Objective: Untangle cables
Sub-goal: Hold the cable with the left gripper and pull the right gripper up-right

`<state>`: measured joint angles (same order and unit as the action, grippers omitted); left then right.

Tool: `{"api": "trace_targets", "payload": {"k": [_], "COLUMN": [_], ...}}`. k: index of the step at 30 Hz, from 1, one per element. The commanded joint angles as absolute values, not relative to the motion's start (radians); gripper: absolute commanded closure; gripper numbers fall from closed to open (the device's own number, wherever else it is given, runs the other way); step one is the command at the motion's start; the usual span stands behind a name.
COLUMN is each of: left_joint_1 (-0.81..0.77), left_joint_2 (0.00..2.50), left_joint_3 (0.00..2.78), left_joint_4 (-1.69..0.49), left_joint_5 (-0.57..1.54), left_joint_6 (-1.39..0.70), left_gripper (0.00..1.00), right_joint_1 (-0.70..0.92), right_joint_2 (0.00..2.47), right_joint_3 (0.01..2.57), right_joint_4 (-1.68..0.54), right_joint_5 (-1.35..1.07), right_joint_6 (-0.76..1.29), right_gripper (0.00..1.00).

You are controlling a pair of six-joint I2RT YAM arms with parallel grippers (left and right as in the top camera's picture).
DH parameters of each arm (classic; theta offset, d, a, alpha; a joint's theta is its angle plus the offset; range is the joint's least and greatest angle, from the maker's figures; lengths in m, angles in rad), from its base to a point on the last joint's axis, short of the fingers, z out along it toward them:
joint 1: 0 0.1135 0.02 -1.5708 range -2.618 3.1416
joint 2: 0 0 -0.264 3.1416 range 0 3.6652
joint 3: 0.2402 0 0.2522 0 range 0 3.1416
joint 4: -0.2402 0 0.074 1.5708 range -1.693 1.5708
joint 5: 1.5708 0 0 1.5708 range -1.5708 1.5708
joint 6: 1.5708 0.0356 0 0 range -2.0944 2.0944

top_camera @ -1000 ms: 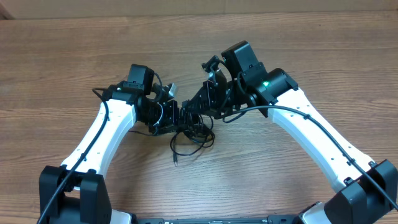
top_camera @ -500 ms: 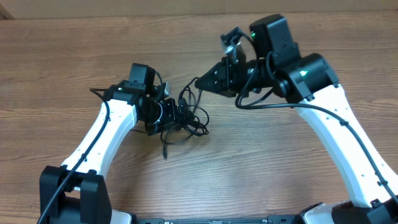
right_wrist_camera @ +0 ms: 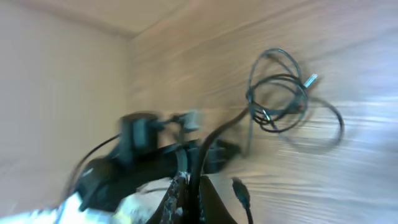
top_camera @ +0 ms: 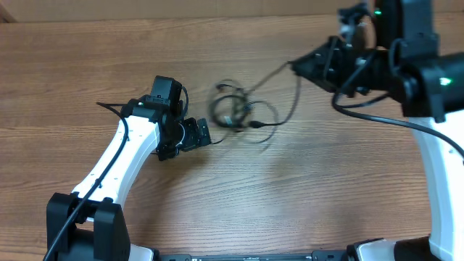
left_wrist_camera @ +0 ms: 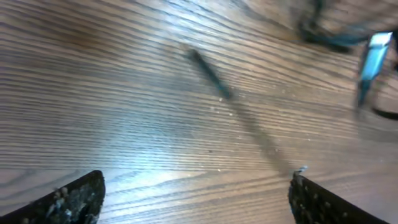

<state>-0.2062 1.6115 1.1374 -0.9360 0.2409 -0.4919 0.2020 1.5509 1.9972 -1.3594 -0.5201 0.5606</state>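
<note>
left pincer (top_camera: 203, 135): released, empty, low over the worktop (top_camera: 304, 181), near the coil | right pincer (top_camera: 296, 65): clenched on one strand | cables (top_camera: 233, 114): loose coil hanging in the air between pincers, one strand stretched from it to right pincer

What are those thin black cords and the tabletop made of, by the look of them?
The cables: thin black cords, probably rubber or plastic sheathing, since they loop limply; one end glints like metal. The table: brown with wood grain, matte; solid wood or laminate, I cannot tell.
</note>
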Motion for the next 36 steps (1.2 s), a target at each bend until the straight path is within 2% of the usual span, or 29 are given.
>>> {"api": "trace_targets", "payload": {"k": [1,4,7,12,17,20,25,32,36], "left_joint_1": [-0.204,-0.204,-0.207,-0.208,-0.204,-0.209,-0.211,-0.211,-0.21], "left_joint_2": [1.616,1.616,1.616,1.616,1.616,1.616,1.616,1.616,1.616], "left_joint_3": [1.132,1.132,1.132,1.132,1.132,1.132,1.132,1.132,1.132], "left_joint_4": [-0.941,-0.939,-0.923,-0.888,-0.817,-0.751,-0.702,-0.798,-0.854], "left_joint_5": [0.164,0.165,0.224,0.484,0.816,0.858,0.79,0.334,0.186], "left_joint_6": [-0.547,-0.588,-0.58,-0.481,-0.453,-0.452,-0.482,-0.599,-0.599], "left_gripper": [0.07,0.07,0.02,0.0,0.0,0.0,0.0,0.0,0.0], "right_joint_1": [0.183,0.183,0.199,0.234,0.263,0.268,0.27,0.262,0.23], "right_joint_2": [1.541,1.541,1.539,1.539,1.539,1.539,1.524,1.499,1.499], "right_joint_3": [2.02,2.02,2.02,2.024,2.025,2.025,2.031,2.179,2.264], "right_joint_4": [-1.413,-1.436,-1.407,-1.295,-1.145,-1.028,-0.879,-0.87,-0.917], "right_joint_5": [-0.292,-0.294,-0.463,-0.751,-0.931,-1.034,-1.113,-1.069,-1.066], "right_joint_6": [0.542,0.54,0.458,0.441,0.554,0.645,0.781,0.802,0.808], "right_gripper": [0.96,0.96,0.96,0.96,0.96,0.96,0.96,0.96,0.96]}}
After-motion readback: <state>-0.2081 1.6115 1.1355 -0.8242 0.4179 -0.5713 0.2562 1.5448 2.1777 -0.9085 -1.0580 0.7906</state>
